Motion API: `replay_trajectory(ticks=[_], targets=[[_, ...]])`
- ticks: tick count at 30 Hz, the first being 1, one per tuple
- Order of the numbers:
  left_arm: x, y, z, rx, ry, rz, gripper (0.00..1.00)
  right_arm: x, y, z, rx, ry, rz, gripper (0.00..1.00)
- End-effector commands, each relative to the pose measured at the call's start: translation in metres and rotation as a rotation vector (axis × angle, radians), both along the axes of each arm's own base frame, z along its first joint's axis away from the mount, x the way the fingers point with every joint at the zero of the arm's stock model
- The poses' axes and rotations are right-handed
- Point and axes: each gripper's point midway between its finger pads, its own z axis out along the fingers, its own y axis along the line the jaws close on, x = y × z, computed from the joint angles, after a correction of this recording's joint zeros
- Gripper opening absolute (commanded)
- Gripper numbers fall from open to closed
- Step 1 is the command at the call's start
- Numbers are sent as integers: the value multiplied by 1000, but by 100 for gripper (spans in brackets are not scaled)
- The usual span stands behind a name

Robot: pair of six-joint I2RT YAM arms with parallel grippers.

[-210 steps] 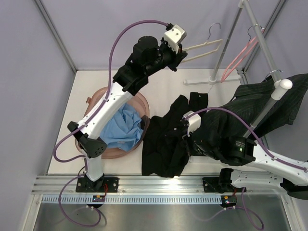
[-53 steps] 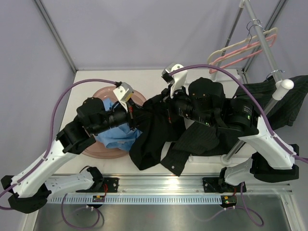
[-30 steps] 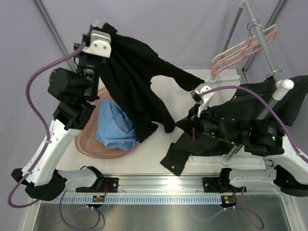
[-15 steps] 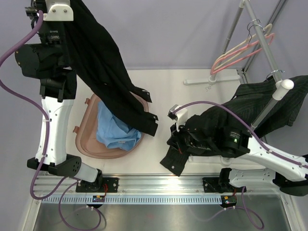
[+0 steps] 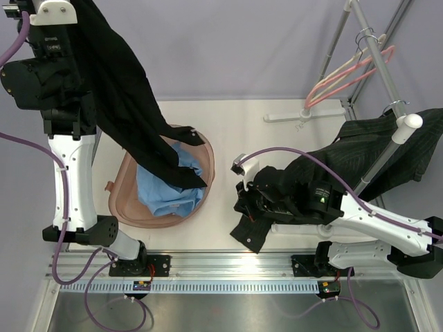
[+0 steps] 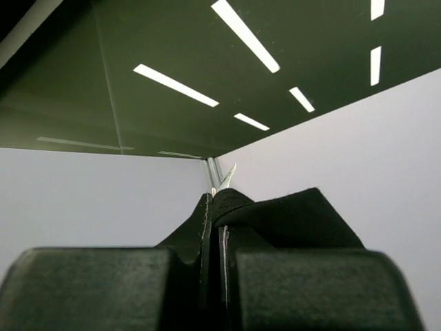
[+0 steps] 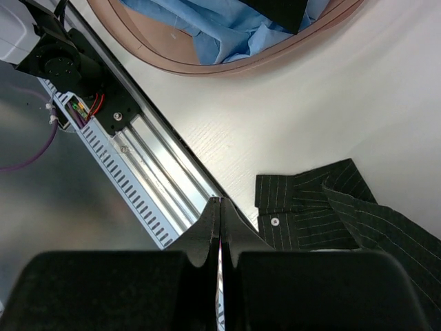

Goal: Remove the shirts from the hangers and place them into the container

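Nearest, the right hand (image 7: 219, 201) is pinched shut on nothing, low over the bench (image 5: 228, 131) and just beside the pinstriped shirt (image 5: 374, 152), which drapes down from the rack at right. To the left, the container (image 5: 116, 202) holds the blue shirt (image 5: 163, 192). The black shirt (image 5: 131, 117) hangs with its hem over the blue one, clamped in the left hand (image 6: 215, 207), which is raised high at far left. The step looks like dropping it in, so release. Bare hangers (image 5: 346, 72) hang far right.

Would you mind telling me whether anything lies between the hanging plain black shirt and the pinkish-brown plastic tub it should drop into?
Nothing visible blocks it. The plain black shirt, gripped by the left hand, hangs with its lower end inside the translucent pinkish-brown oval tub, over the crumpled light blue shirt lying there.
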Motion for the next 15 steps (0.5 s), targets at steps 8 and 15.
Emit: replay_trajectory(ticks=[8,15], targets=[[-89,-20,48,12,-208,-237,0,-3,14,-4,35,13,42,0],[-82,-22,26,-21,-113,-285,0,-6,8,10,84,15,32,0]])
